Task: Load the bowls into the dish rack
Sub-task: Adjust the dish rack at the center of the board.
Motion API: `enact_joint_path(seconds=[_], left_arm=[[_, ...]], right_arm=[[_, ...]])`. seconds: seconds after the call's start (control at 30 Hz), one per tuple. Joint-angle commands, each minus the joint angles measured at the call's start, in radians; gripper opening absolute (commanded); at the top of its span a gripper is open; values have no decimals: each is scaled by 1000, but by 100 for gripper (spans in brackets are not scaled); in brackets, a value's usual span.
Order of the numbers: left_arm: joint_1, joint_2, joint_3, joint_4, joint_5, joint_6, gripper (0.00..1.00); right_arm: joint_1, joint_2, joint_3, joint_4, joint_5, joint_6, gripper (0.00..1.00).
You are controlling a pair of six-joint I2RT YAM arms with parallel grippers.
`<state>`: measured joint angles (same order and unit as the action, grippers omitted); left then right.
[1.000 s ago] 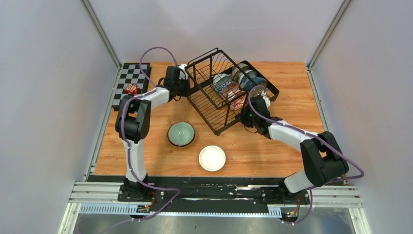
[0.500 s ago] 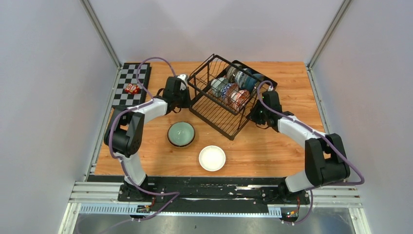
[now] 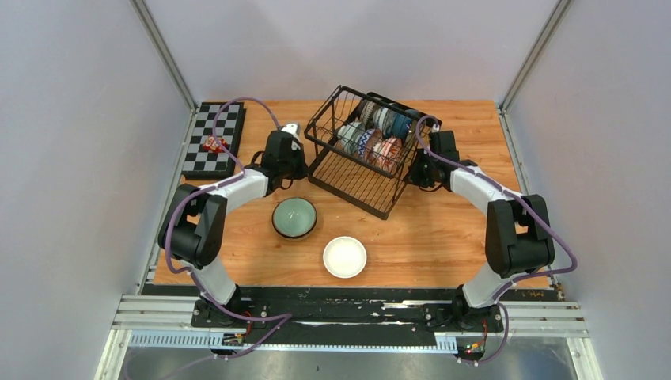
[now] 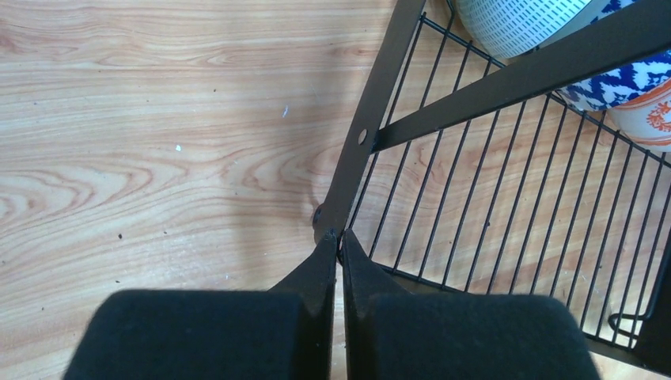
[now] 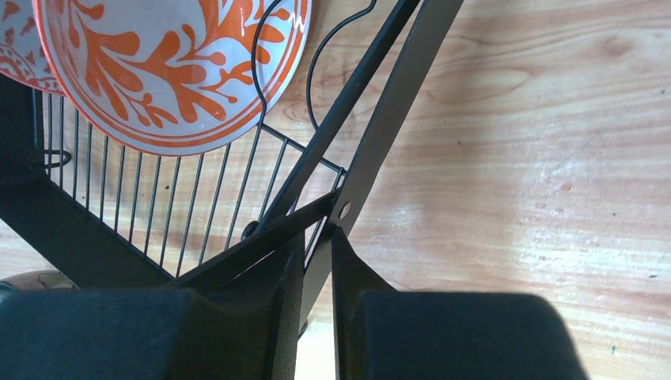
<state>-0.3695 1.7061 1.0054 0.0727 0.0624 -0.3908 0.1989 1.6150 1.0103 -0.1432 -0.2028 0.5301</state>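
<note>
Rack [image 3: 356, 178] at mid-table, bowls [image 3: 372, 142] on edge inside, green bowl [image 3: 294, 216] and white bowl [image 3: 345, 256] outside: your left gripper [image 4: 340, 237] sits fully closed against its frame, your right gripper [image 5: 318, 237] pinches the opposite bar, so one-sided dragging could skew it and spill them.

The dish rack [image 3: 356, 178] stands at the back middle of the table [image 3: 443, 229], with a row of bowls [image 3: 372, 142] in it. Before it lie a left bowl [image 3: 294, 217] and, nearer, a right bowl [image 3: 345, 256]. The checkerboard [image 3: 207, 154] lies back left.
</note>
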Motion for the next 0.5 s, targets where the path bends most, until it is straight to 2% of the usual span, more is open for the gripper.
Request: enact_joint_path(seconds=[0.0, 0.1, 0.3, 0.47], left_arm=[[-51, -19, 15, -57, 49, -1, 0], [-51, -13, 57, -102, 21, 16, 5], [-50, 7, 131, -144, -16, 41, 30], [-49, 39, 161, -144, -36, 67, 38]], right_arm=[[11, 45, 24, 62, -51, -103, 3], [11, 46, 10, 65, -49, -112, 3], [11, 47, -19, 80, -72, -115, 3], [11, 38, -29, 90, -81, -116, 3]])
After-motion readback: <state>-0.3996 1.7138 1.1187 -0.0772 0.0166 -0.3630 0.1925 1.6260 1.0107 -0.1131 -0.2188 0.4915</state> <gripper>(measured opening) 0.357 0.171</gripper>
